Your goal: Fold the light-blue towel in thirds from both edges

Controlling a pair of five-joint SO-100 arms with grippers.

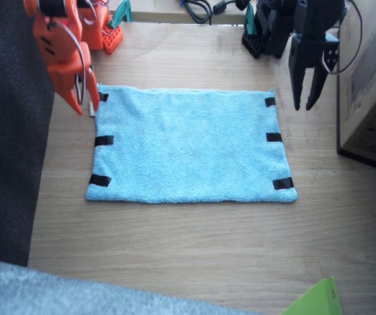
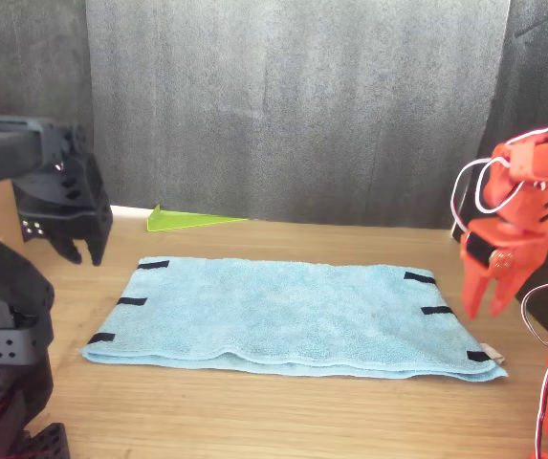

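Observation:
The light-blue towel (image 1: pixel 188 147) (image 2: pixel 283 311) lies spread flat on the wooden table. Three black tape strips mark one short edge (image 1: pixel 102 140) and three more mark the other (image 1: pixel 274 137). A small white tag (image 2: pixel 489 352) pokes out by the orange arm's corner. The orange right gripper (image 1: pixel 86 105) (image 2: pixel 485 308) hangs open just above that far corner, holding nothing. Over the other far corner, the black left gripper (image 1: pixel 305 105) (image 2: pixel 82 254) also hangs open, beside the edge and holding nothing.
A cardboard box (image 1: pixel 371 85) stands close to the left arm. A lime-green sheet corner (image 1: pixel 315 298) (image 2: pixel 192 220) lies at the table's near edge. Dark fabric (image 1: pixel 10 131) borders the table beside the right arm. Arm bases and cables (image 1: pixel 197 8) sit at the far edge.

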